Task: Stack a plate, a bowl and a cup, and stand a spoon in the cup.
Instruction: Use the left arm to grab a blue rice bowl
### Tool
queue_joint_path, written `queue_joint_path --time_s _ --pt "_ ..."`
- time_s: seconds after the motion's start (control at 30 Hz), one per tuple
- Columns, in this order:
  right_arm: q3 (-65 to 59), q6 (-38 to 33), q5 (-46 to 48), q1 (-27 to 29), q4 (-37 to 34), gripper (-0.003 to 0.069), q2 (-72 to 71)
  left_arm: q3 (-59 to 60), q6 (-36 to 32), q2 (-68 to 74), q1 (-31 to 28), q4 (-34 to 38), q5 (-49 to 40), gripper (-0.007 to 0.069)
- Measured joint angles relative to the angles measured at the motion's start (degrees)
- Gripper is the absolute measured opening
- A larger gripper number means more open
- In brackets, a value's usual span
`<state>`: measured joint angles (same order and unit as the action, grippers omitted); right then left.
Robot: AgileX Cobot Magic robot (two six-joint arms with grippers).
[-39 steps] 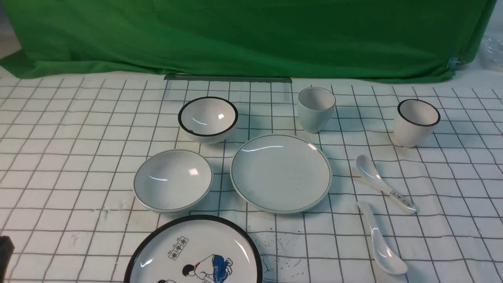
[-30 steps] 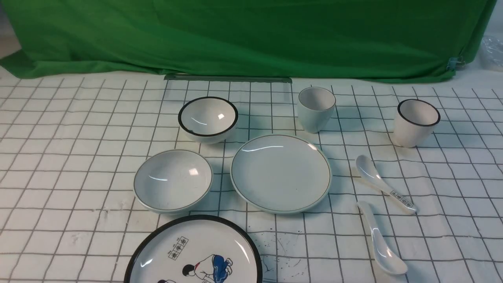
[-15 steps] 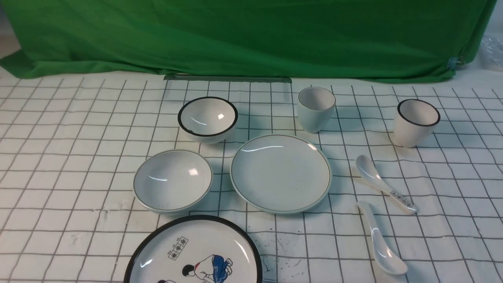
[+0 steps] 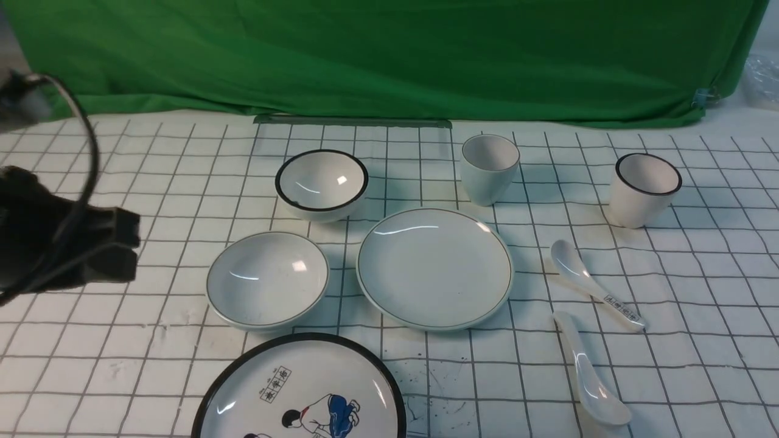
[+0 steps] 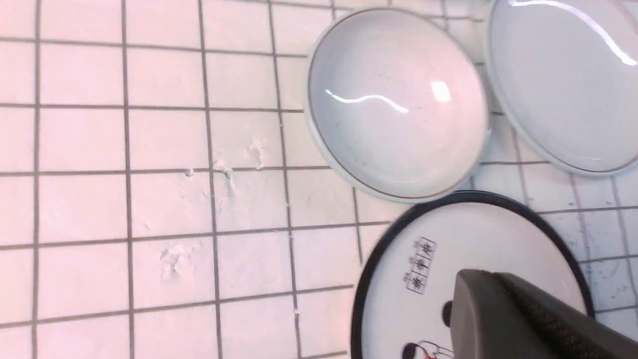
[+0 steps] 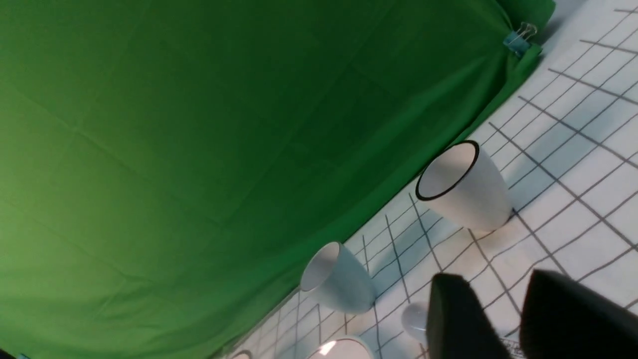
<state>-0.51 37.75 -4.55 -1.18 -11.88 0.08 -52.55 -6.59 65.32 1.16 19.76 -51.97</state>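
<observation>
Behind the plate [image 4: 435, 269] stands the pale cup [image 4: 489, 170].

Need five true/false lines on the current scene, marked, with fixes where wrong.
1. The pale bowl sits on the pale plate. False: it stands beside it, on the left.
2. The cup without a dark rim is upright. True.
3. The plain spoon stands in a cup. False: it lies on the table.
4. The left gripper is holding the black-rimmed bowl. False: it is shut and holds nothing; that bowl stands on the table.
5. The black-rimmed cup is to the right of the cup without a dark rim. True.
</observation>
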Motion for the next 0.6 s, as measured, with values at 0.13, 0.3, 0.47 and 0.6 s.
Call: queue_joint_path --time_s 0.13,0.3,0.47,0.6 --pt "0.00 -0.14 -0.38 0.00 -0.31 0.0239 0.00 -0.37 -0.67 10.23 1.02 0.36 6.90 0.0001" --pt "4.41 -7.46 6.57 -1.49 0.23 0.0191 0.68 -4.70 0.79 20.41 4.75 -6.02 8.60 0.0005" --pt "19.50 -19.41 22.99 -5.19 0.74 0.0049 10.10 -8.65 3.15 27.83 5.89 -10.26 10.39 0.0078" --pt "31.37 -27.93 38.68 -7.10 1.29 0.0032 24.55 -11.50 3.36 33.17 5.89 -11.50 12.78 0.0226"
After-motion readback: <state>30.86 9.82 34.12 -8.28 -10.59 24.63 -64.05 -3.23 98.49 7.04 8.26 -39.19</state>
